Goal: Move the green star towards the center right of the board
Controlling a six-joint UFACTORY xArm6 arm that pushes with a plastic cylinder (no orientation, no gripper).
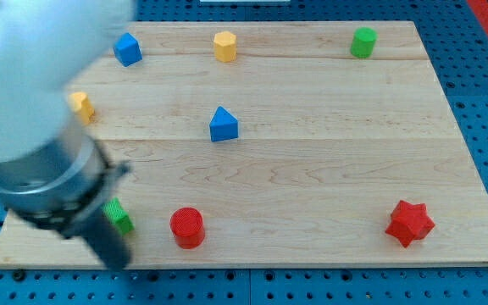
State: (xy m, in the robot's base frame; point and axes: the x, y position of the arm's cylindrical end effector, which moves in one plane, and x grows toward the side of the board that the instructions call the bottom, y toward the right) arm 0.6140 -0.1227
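Note:
The green star lies near the board's bottom left corner, and the arm hides part of it. My arm fills the view's left side as a large blurred shape. Its dark rod runs down past the green star's left side. My tip sits just below the star, close to the board's bottom edge; whether it touches the star I cannot tell. The red cylinder stands just to the right of the star.
A red star lies at the bottom right. A blue triangular block sits near the middle. Along the top are a blue block, a yellow block and a green cylinder. Another yellow block lies at the left, half hidden by the arm.

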